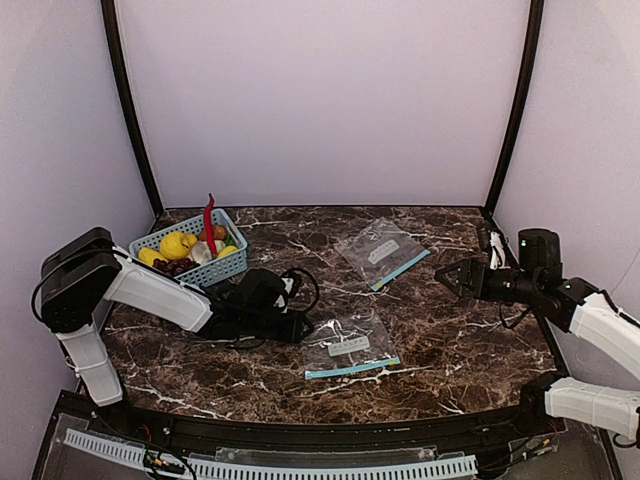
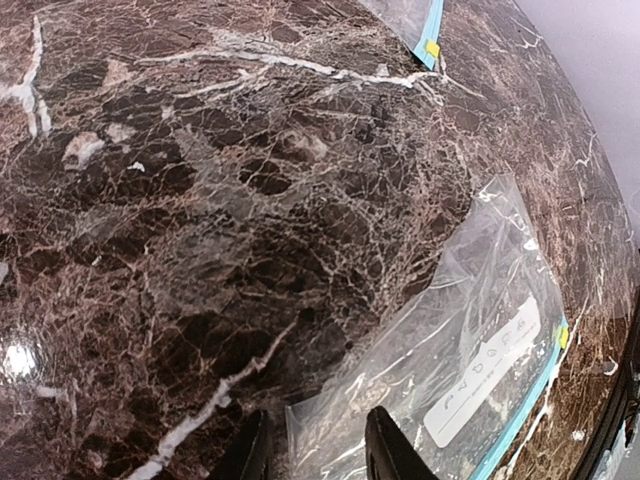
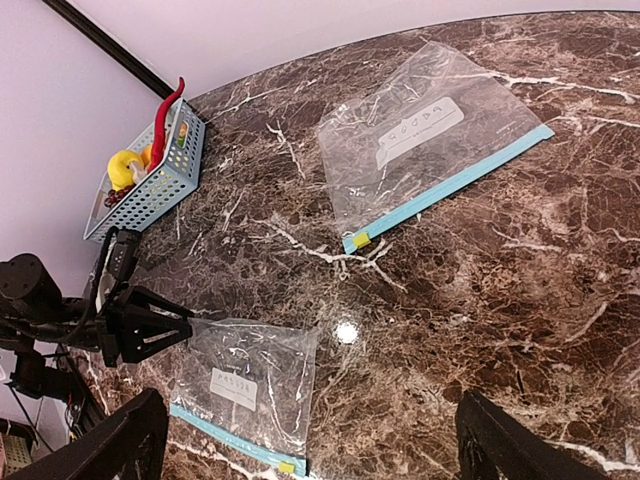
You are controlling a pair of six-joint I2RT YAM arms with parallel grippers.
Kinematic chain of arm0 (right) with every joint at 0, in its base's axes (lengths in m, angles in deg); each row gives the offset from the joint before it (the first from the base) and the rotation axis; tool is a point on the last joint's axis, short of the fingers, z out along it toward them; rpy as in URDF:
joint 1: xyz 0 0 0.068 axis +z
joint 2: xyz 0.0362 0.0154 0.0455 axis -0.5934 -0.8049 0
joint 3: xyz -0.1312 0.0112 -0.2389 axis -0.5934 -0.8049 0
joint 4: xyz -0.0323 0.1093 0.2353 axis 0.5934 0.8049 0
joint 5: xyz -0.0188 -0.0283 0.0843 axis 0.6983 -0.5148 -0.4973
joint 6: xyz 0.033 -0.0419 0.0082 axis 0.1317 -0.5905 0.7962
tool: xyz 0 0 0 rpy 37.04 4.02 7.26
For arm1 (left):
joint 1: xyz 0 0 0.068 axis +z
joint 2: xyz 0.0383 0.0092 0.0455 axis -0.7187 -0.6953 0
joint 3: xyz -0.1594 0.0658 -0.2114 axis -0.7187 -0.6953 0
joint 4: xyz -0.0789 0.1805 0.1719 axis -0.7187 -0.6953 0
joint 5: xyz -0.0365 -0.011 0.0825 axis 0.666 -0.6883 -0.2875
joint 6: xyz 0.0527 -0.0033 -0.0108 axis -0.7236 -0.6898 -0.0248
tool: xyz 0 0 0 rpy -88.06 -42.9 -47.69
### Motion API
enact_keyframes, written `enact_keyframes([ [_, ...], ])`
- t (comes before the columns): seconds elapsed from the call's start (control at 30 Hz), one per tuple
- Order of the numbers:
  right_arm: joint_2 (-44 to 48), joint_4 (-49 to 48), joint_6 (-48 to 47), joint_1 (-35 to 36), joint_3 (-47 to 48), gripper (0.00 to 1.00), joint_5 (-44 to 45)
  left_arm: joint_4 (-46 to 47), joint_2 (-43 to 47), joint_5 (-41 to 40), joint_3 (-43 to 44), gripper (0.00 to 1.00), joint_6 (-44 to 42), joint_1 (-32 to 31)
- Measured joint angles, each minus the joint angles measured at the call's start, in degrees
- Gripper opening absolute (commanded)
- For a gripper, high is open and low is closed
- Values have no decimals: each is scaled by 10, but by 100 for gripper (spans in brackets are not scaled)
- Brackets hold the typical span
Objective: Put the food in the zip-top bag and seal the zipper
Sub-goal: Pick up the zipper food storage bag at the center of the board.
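- dark marble bench (image 1: 470, 385): blue plastic basket (image 1: 228, 267) at back-left holds the round yellow lemons (image 1: 176, 243), not yet bagged
- near clear zip-top bag (image 1: 350, 345) lies flat, teal zipper (image 1: 352, 369) toward the front
- left gripper (image 2: 315, 452): narrow gap, straddling the bag's edge, likely to hold it
- right gripper (image 1: 452, 277): wide, empty, well apart

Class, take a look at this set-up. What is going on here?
Two robot arms are getting ready to bag food. The left claw sits low on the table, its fingers either side of a corner of the nearer zip-top bag, not yet clamped. The right claw hangs wide open over the right side, holding nothing. The lemons lie in the blue basket at the back left. A second bag lies flat further back. Both bags are empty.
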Motion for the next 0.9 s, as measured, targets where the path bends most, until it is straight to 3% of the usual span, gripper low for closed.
enact_keyframes([
  [0.27, 1, 0, 0, 0, 0, 99, 0, -10, -20, -3, 17, 23, 6, 1],
  [0.5, 4, 1, 0, 0, -7, 99, 0, -10, -21, -4, 18, 1, 15, 1],
  [0.9, 28, 4, 8, 0, -9, 99, -6, 33, 20, 13, -12, 1, 14, 1],
])
